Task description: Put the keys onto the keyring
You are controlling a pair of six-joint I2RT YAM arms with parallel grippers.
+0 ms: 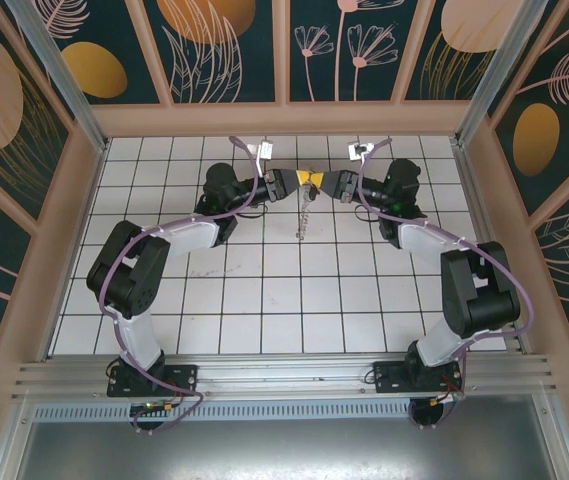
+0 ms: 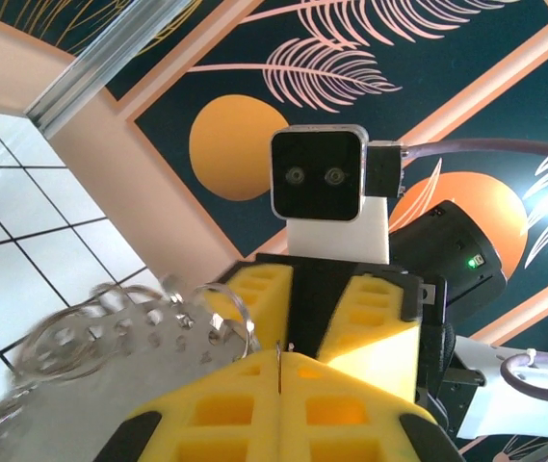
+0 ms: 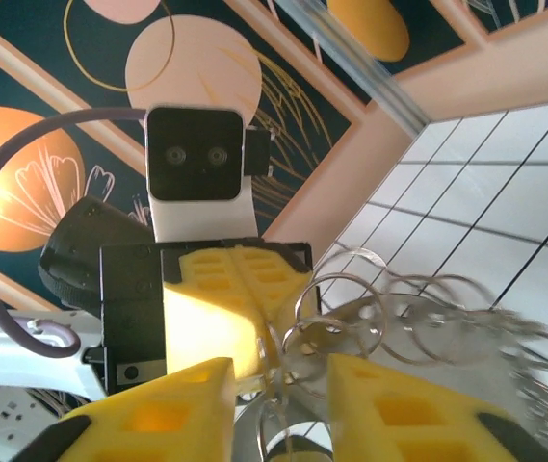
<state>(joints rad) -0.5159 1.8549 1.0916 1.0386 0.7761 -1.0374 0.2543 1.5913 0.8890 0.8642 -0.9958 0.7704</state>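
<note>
High over the far middle of the tiled floor, my two grippers meet tip to tip. The left gripper (image 1: 302,181) (image 2: 279,358) is shut on a thin wire of the keyring (image 2: 223,310), a silvery chain of linked rings. The rest of it dangles below (image 1: 305,215). My right gripper (image 1: 329,186) (image 3: 278,390) is open, its yellow fingers (image 3: 163,414) standing either side of the rings (image 3: 351,303) without pinching them. A flat grey perforated metal piece (image 2: 91,380) hangs among the rings. I cannot tell whether it is one of the keys.
The white tiled floor (image 1: 264,290) lies below, walled by peach frames and dark floral panels (image 1: 214,50). Purple cables (image 1: 134,250) loop along both arms. Both arm bases sit on the near rail (image 1: 284,375).
</note>
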